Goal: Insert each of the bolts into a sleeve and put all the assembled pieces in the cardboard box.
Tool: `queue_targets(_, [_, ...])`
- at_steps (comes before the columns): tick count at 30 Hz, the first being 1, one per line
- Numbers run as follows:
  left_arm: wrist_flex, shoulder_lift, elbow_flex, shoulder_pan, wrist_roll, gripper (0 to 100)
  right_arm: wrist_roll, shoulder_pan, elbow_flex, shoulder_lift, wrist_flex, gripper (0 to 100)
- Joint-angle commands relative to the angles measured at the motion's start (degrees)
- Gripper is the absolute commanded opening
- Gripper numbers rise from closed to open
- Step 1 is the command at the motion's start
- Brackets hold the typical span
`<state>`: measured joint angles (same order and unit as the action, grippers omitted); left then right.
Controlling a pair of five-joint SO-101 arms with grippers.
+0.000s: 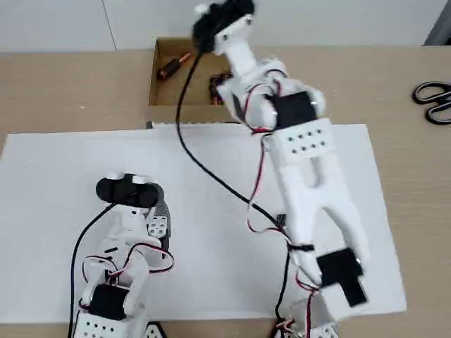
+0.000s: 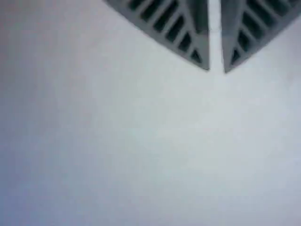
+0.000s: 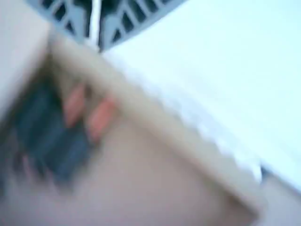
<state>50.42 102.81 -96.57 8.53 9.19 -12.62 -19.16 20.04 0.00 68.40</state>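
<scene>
Jaws of the left gripper (image 2: 217,69) stand closed and empty over white paper (image 1: 56,211) at seven o'clock. Cardboard box (image 1: 165,93) at eleven o'clock holds assembled pieces (image 1: 173,65). The right gripper (image 3: 97,44), closed and empty, hangs over its rim.

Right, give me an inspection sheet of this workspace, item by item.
Surface: wooden table, large white paper sheet on it.
Job's things: black-and-orange assembled pieces inside the open cardboard box; count unclear.
Clutter: black-handled scissors at the table's edge.
Grippers: left gripper shut over the paper; right gripper shut at the box's rim.
Cables: black cable across the paper; red and white wires along the right arm.
Surroundings: white wall behind the table.
</scene>
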Motion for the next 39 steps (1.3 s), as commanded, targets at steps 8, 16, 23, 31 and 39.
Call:
queue_targets(8, [-0.4, 0.4, 0.2, -8.3, 8.0, 0, 8.8, 13.0, -0.1, -13.0, 27.6, 0.4])
queue_targets(16, [0.5, 0.4, 0.2, -8.1, 8.2, 0, 8.8, 13.3, -20.4, -25.5, 27.6, 0.4])
queue_targets(23, [0.8, 0.4, 0.2, -8.2, 13.5, 0, 7.0, 11.6, -40.6, -39.4, 27.4, 0.7])
queue_targets(31, [0.8, 0.4, 0.2, -8.2, 13.8, 0, -19.5, 11.8, -52.9, -46.0, 27.4, 0.8])
queue_targets(39, [0.8, 0.4, 0.2, -8.2, 13.8, 0, -40.8, 11.9, -56.9, -44.9, 25.9, 11.6])
